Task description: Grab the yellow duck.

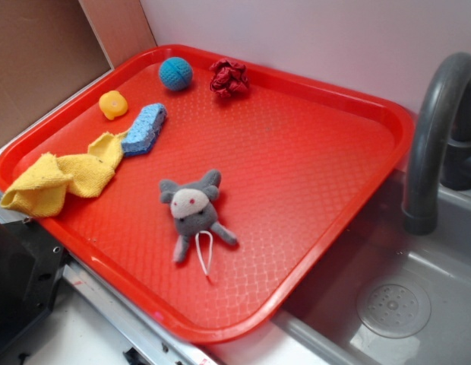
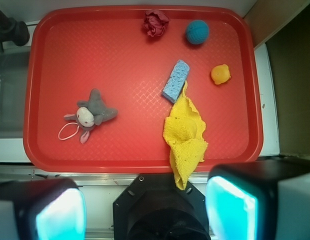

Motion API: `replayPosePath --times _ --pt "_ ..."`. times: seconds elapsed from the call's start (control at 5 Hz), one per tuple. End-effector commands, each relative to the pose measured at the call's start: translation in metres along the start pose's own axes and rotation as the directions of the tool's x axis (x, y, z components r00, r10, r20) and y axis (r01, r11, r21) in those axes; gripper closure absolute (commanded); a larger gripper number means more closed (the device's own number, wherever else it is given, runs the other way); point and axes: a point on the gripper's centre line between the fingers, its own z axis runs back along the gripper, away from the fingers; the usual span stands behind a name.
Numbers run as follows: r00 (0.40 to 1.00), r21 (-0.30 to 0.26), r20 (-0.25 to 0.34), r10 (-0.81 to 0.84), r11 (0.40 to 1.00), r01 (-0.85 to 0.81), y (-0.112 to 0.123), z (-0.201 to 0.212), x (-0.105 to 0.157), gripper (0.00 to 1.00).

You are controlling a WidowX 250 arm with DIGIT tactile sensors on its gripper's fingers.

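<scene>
The yellow duck (image 1: 113,104) (image 2: 220,74) is a small rounded yellow-orange toy near the left rim of the red tray (image 1: 357,114) (image 2: 95,30). In the wrist view it lies at the tray's right side, right of the blue sponge. My gripper (image 2: 145,210) is high above the scene, over the tray's near edge, far from the duck. It is open, its two cyan pads (image 2: 60,215) wide apart with nothing between them. The gripper does not show in the exterior view.
A yellow terry cloth (image 1: 61,176) (image 2: 185,135) hangs over the tray's edge. A blue sponge (image 1: 144,129) (image 2: 176,81), blue knitted ball (image 1: 175,73) (image 2: 197,31), red crumpled thing (image 1: 229,77) (image 2: 155,23) and grey plush mouse (image 1: 191,211) (image 2: 91,114) lie on the tray. A sink with grey faucet (image 1: 437,129) is beside it.
</scene>
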Motion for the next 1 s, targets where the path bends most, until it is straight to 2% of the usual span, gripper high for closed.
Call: replayPosePath --times 0.0,0.2,0.4,0.6,0.8 --pt "1.0 0.0 0.0 0.0 1.0 0.0 0.0 0.0 0.0 0.0" --pt "0.979 -0.014 0.033 0.203 0.979 -0.202 0.016 -0.009 0.009 0.0" --pt "0.894 -0.033 0.107 0.435 0.9 -0.434 0.036 -0.026 0.023 0.0" --pt "0.755 -0.016 0.184 0.63 0.77 -0.638 0.065 -0.046 0.037 0.0" --pt "0.615 0.021 0.275 0.739 0.635 -0.772 0.088 -0.07 0.049 0.0"
